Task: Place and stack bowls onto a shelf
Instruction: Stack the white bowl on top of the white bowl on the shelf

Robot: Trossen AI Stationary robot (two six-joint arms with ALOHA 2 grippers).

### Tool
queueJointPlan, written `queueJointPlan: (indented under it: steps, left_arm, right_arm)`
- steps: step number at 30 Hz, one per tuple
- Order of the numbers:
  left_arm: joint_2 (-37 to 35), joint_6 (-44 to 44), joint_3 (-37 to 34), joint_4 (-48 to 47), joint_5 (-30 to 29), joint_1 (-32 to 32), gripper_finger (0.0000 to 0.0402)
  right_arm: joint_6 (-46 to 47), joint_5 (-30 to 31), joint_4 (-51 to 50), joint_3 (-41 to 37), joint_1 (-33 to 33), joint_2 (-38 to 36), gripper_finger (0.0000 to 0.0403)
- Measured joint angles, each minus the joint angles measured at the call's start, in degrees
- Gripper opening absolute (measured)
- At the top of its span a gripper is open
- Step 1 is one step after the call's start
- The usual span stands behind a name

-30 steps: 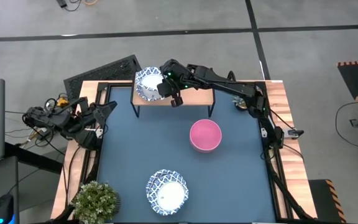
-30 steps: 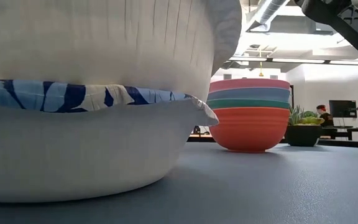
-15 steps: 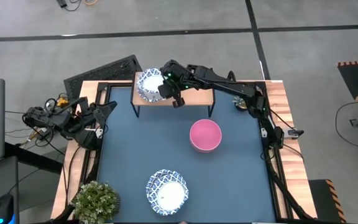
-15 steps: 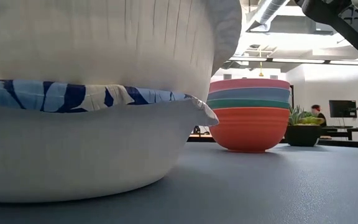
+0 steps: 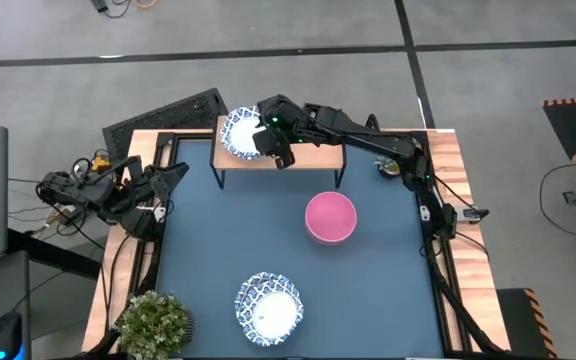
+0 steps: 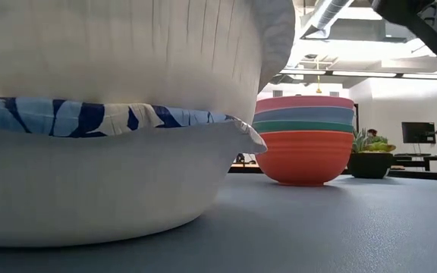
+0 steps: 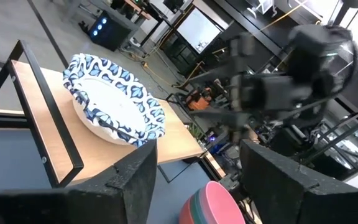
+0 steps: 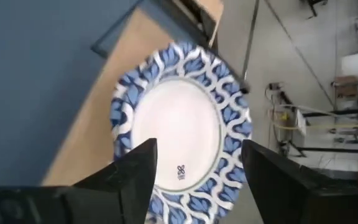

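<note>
A white bowl with a blue patterned rim (image 5: pixel 239 134) rests by its base on the left half of the shelf (image 5: pixel 313 155), a wooden board on thin black legs at the table's far edge. My right gripper (image 5: pixel 271 147) hovers over the shelf at the bowl's right rim, pointing down and open. In the right wrist view the bowl (image 8: pixel 182 134) lies below the spread fingers (image 8: pixel 135 177), apart from them. A second patterned bowl (image 5: pixel 269 308) sits near the table's near edge. A pink-topped stack of bowls (image 5: pixel 330 218) stands at centre right. My left gripper (image 5: pixel 173 175) waits open at the left edge.
A potted plant (image 5: pixel 155 322) stands at the near left corner. In the low view the near patterned bowl (image 6: pixel 105 152) fills the foreground. Behind it the stack (image 6: pixel 303 140) shows pink, lavender-blue, green and red bowls. Bare blue tabletop (image 5: pixel 218 235) lies between the shelf and the near bowl.
My right gripper has risen a little over the shelf. The patterned bowl stays where it was on the board.
</note>
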Motion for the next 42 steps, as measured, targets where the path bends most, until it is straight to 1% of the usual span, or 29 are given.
queueJointPlan:
  steps: [2,4,7,10,16,19,23,26,29,33,38,42]
  left_arm:
    - [0.0,0.09,0.0,-0.06,0.0,0.02,0.0213]
    - [0.0,0.09,0.0,-0.11,0.0,0.0,0.0213]
    - [0.0,0.1,-0.02,-0.19,1.03,0.01,0.0213]
    - [0.0,0.55,-0.02,-0.25,3.39,0.0,0.0213]
    - [0.0,0.57,-0.02,-0.27,9.76,0.0,0.0213]
    - [0.0,0.56,-0.02,-0.25,12.91,0.0,0.0213]
    - [0.0,-0.57,-0.02,-0.26,15.88,0.0,0.0213]
    - [0.0,-0.76,-0.02,-0.78,18.72,0.0,0.0213]
    - [0.0,-1.75,-0.02,-1.98,21.04,0.0,0.0213]
    - [0.01,-2.79,-0.03,-4.16,22.65,0.0,0.0213]
    - [0.0,-3.26,-0.04,-6.56,22.89,0.0,0.0213]
    - [0.0,-3.21,-0.04,-7.3,24.94,0.0,0.0213]
  right_arm:
    - [2.86,0.16,-1.16,0.1,1.02,-2.19,0.026]
    - [8.78,-0.91,-3.7,0.11,2.4,-4.21,0.026]
    - [17.56,-6.95,-9.9,0.11,4.97,-7.61,0.0259]
    - [24.96,-10.21,-15.76,0.13,8.58,-10.94,0.0259]
    - [46.44,-10.48,-25.16,0.13,18.53,-14.54,0.0259]
    - [53.66,-10.48,-31.08,0.13,24.72,-14.15,0.0259]
    - [54.71,-9.97,-33.49,0.11,33.08,-10.71,0.0259]
    - [50.84,-8.86,-32.98,0.08,38.56,-7.0,0.0259]
    - [47.5,-8.86,-32.12,0.07,42.2,-2.46,0.0259]
    - [44.34,-8.63,-27.26,-0.05,44.73,1.6,0.0259]
    - [46.07,-8.37,-20.49,0.15,46.83,6.16,0.0259]
    - [46.68,-8.34,-16.57,-0.03,48.86,10.59,0.0259]
